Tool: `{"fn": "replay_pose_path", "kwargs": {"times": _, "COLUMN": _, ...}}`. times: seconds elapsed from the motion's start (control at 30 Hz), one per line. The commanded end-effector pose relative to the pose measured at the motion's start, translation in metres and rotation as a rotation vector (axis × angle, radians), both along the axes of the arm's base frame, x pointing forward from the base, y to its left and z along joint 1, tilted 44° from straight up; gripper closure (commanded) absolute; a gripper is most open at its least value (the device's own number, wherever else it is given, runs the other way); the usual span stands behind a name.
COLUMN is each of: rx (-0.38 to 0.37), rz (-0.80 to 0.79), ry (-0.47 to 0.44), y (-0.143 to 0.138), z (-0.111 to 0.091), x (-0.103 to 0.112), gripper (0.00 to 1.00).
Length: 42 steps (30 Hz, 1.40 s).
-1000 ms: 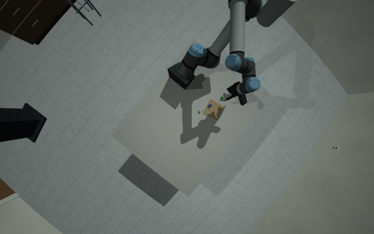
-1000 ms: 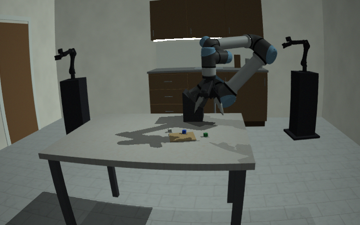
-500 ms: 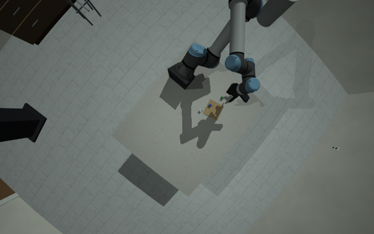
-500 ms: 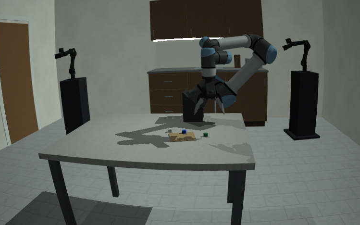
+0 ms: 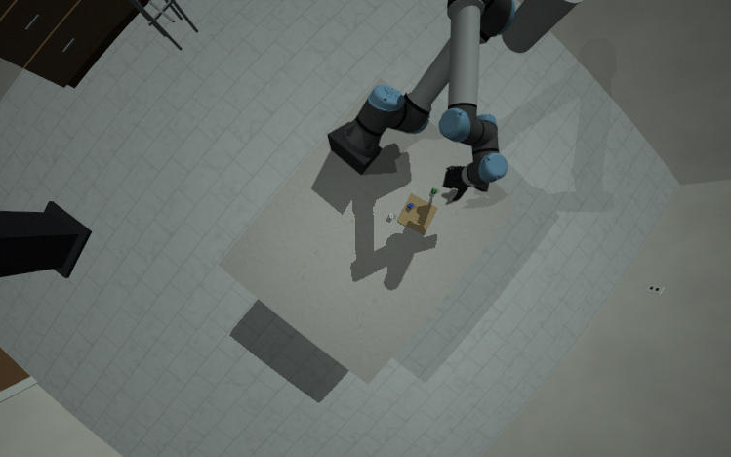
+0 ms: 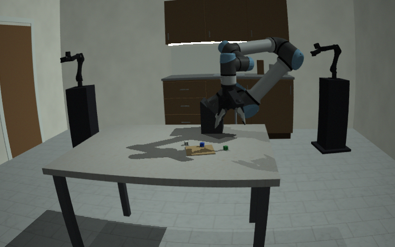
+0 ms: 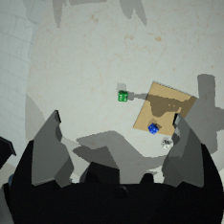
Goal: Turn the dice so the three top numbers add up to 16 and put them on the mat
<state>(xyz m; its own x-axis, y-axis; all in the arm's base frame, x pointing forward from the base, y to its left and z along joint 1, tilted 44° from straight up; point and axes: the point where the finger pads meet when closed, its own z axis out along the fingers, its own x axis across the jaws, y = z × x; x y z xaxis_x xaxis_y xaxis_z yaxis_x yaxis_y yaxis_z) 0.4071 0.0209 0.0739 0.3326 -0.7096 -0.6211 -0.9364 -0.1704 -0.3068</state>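
"Were our gripper's (image 5: 452, 195) (image 6: 230, 123) (image 7: 116, 117) jaws apart?"

"Yes, we had them spread wide with nothing between them, raised above the table (image 5: 322, 284) (image 6: 162, 171) (image 7: 77, 72)."

"And where did we see the dice?"

"The green die (image 5: 433, 191) (image 6: 225, 148) (image 7: 123, 96) sat on the table, near the mat (image 5: 411, 224) (image 6: 204, 151) (image 7: 152, 96) but off it. We saw the blue die (image 5: 410, 206) (image 6: 202, 144) (image 7: 153, 128) on the mat, close to an edge."

"The white one?"

"We had the white die (image 5: 391, 216) (image 6: 186, 143) (image 7: 167, 143) just beside the mat, on the table. We couldn't read the top numbers reliably."

Grey arm (image 5: 464, 62) (image 6: 267, 78), blue joint caps (image 5: 385, 98) (image 6: 297, 59).
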Motion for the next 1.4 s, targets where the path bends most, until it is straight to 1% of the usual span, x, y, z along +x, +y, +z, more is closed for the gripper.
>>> {"fn": "replay_pose_path", "kwargs": {"times": 0.0, "rx": -0.013, "rz": 0.125, "ry": -0.121, "y": 0.0018, "z": 0.0003, "x": 0.0000, "gripper": 0.00}}
{"fn": "replay_pose_path", "kwargs": {"times": 0.1, "rx": -0.020, "rz": 0.172, "ry": -0.166, "y": 0.0027, "z": 0.0002, "x": -0.0003, "gripper": 0.00}}
{"fn": "replay_pose_path", "kwargs": {"times": 0.13, "rx": -0.025, "rz": 0.204, "ry": -0.196, "y": 0.0032, "z": 0.0002, "x": -0.0005, "gripper": 0.00}}
{"fn": "replay_pose_path", "kwargs": {"times": 0.17, "rx": -0.025, "rz": 0.204, "ry": -0.197, "y": 0.0032, "z": 0.0002, "x": -0.0005, "gripper": 0.00}}
{"fn": "replay_pose_path", "kwargs": {"times": 0.23, "rx": -0.034, "rz": 0.260, "ry": -0.250, "y": 0.0042, "z": 0.0001, "x": -0.0009, "gripper": 0.00}}
{"fn": "replay_pose_path", "kwargs": {"times": 0.27, "rx": -0.036, "rz": 0.269, "ry": -0.258, "y": 0.0043, "z": 0.0001, "x": -0.0010, "gripper": 0.00}}
{"fn": "replay_pose_path", "kwargs": {"times": 0.3, "rx": -0.040, "rz": 0.298, "ry": -0.286, "y": 0.0048, "z": 0.0000, "x": -0.0012, "gripper": 0.00}}
{"fn": "replay_pose_path", "kwargs": {"times": 0.33, "rx": -0.041, "rz": 0.301, "ry": -0.289, "y": 0.0048, "z": 0.0000, "x": -0.0013, "gripper": 0.00}}
{"fn": "replay_pose_path", "kwargs": {"times": 0.37, "rx": -0.046, "rz": 0.334, "ry": -0.320, "y": 0.0054, "z": -0.0001, "x": -0.0016, "gripper": 0.00}}
{"fn": "replay_pose_path", "kwargs": {"times": 0.43, "rx": -0.046, "rz": 0.334, "ry": -0.320, "y": 0.0054, "z": -0.0001, "x": -0.0016, "gripper": 0.00}}
{"fn": "replay_pose_path", "kwargs": {"times": 0.53, "rx": -0.059, "rz": 0.421, "ry": -0.403, "y": 0.0067, "z": -0.0004, "x": -0.0025, "gripper": 0.00}}
{"fn": "replay_pose_path", "kwargs": {"times": 0.6, "rx": -0.066, "rz": 0.459, "ry": -0.440, "y": 0.0072, "z": -0.0006, "x": -0.0030, "gripper": 0.00}}
{"fn": "replay_pose_path", "kwargs": {"times": 0.63, "rx": -0.066, "rz": 0.465, "ry": -0.445, "y": 0.0073, "z": -0.0006, "x": -0.0030, "gripper": 0.00}}
{"fn": "replay_pose_path", "kwargs": {"times": 0.67, "rx": -0.071, "rz": 0.497, "ry": -0.476, "y": 0.0077, "z": -0.0008, "x": -0.0035, "gripper": 0.00}}
{"fn": "replay_pose_path", "kwargs": {"times": 0.77, "rx": -0.081, "rz": 0.556, "ry": -0.533, "y": 0.0085, "z": -0.0012, "x": -0.0042, "gripper": 0.00}}
{"fn": "replay_pose_path", "kwargs": {"times": 0.8, "rx": -0.082, "rz": 0.563, "ry": -0.539, "y": 0.0086, "z": -0.0013, "x": -0.0043, "gripper": 0.00}}
{"fn": "replay_pose_path", "kwargs": {"times": 0.83, "rx": -0.087, "rz": 0.595, "ry": -0.570, "y": 0.0089, "z": -0.0015, "x": -0.0048, "gripper": 0.00}}
{"fn": "replay_pose_path", "kwargs": {"times": 0.87, "rx": -0.087, "rz": 0.595, "ry": -0.570, "y": 0.0089, "z": -0.0015, "x": -0.0048, "gripper": 0.00}}
{"fn": "replay_pose_path", "kwargs": {"times": 0.93, "rx": -0.096, "rz": 0.651, "ry": -0.623, "y": 0.0095, "z": -0.0020, "x": -0.0056, "gripper": 0.00}}
{"fn": "replay_pose_path", "kwargs": {"times": 1.03, "rx": -0.097, "rz": 0.661, "ry": -0.632, "y": 0.0096, "z": -0.0021, "x": -0.0058, "gripper": 0.00}}
{"fn": "replay_pose_path", "kwargs": {"times": 1.13, "rx": -0.111, "rz": 0.749, "ry": -0.717, "y": 0.0104, "z": -0.0031, "x": -0.0072, "gripper": 0.00}}
{"fn": "replay_pose_path", "kwargs": {"times": 1.17, "rx": -0.113, "rz": 0.758, "ry": -0.725, "y": 0.0105, "z": -0.0032, "x": -0.0073, "gripper": 0.00}}
{"fn": "replay_pose_path", "kwargs": {"times": 1.2, "rx": -0.117, "rz": 0.788, "ry": -0.753, "y": 0.0107, "z": -0.0035, "x": -0.0078, "gripper": 0.00}}
{"fn": "replay_pose_path", "kwargs": {"times": 1.23, "rx": -0.118, "rz": 0.790, "ry": -0.756, "y": 0.0108, "z": -0.0036, "x": -0.0078, "gripper": 0.00}}
{"fn": "replay_pose_path", "kwargs": {"times": 1.37, "rx": -0.132, "rz": 0.883, "ry": -0.844, "y": 0.0113, "z": -0.0048, "x": -0.0093, "gripper": 0.00}}
